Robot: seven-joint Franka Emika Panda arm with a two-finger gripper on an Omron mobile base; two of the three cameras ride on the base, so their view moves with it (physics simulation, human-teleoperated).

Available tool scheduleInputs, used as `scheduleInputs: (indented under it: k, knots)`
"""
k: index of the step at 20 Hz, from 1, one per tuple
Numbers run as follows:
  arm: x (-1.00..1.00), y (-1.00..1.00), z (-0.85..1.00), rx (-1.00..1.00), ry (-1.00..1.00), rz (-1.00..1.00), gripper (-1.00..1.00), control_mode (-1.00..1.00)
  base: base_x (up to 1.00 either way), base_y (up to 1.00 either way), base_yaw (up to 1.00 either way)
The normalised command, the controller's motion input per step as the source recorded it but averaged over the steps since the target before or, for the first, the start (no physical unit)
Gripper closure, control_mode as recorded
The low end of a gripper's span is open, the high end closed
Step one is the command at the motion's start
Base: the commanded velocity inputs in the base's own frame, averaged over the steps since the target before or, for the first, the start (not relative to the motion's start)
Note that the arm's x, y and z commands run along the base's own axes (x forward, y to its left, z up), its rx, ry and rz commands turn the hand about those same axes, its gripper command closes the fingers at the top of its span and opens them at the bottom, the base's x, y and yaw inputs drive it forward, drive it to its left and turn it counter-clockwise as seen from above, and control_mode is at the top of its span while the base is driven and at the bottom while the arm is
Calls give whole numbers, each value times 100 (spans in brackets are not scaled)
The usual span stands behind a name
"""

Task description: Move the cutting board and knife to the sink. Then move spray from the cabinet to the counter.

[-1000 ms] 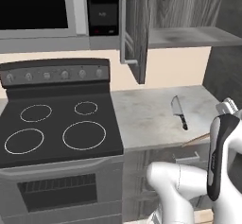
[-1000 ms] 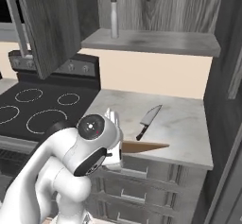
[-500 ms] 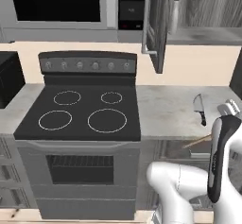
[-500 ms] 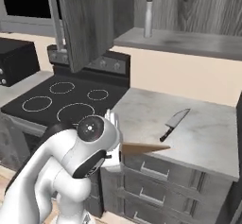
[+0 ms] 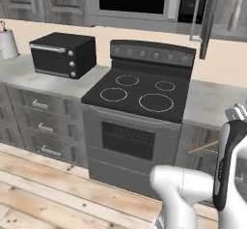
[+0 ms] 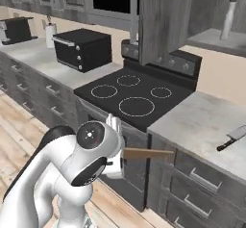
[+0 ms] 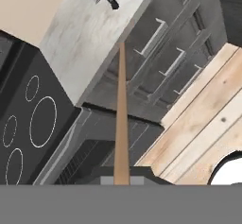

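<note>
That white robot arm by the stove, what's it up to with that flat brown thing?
The gripper is shut on the cutting board, holding it edge-on in the air in front of the drawers beside the stove. The knife lies on the counter to the right of the stove, not picked up. Up in the open cabinet, the spray stands on its shelf, untouched. No sink is visible from here.

Tan cutting board (image 7: pixel 121 124) juts edge-on from the closed hand (image 7: pixel 121 180); black-handled knife (image 6: pixel 232 138) lies flat on the tabletop (image 6: pixel 202 121) beyond; pale spray (image 6: pixel 228 14) stands upright in the open cabinet (image 6: pixel 163 15) above.
</note>
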Motion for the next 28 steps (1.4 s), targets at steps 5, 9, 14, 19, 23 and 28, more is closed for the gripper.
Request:
scheduleInputs:
  k: [5, 9, 14, 19, 23, 28]
  knots:
    - [0, 0, 0, 0, 0, 0, 100, 100, -31, 13, 69]
    - [0, 0, 0, 0, 0, 0, 100, 100, -6, 35, 72]
    - [0, 0, 0, 0, 0, 0, 100, 100, 0, 54, 70]
    - [0, 0, 0, 0, 0, 0, 100, 100, 0, 72, 65]
    - [0, 0, 0, 0, 0, 0, 100, 100, 4, 54, 69]
    - [0, 0, 0, 0, 0, 0, 100, 100, 13, 23, 76]
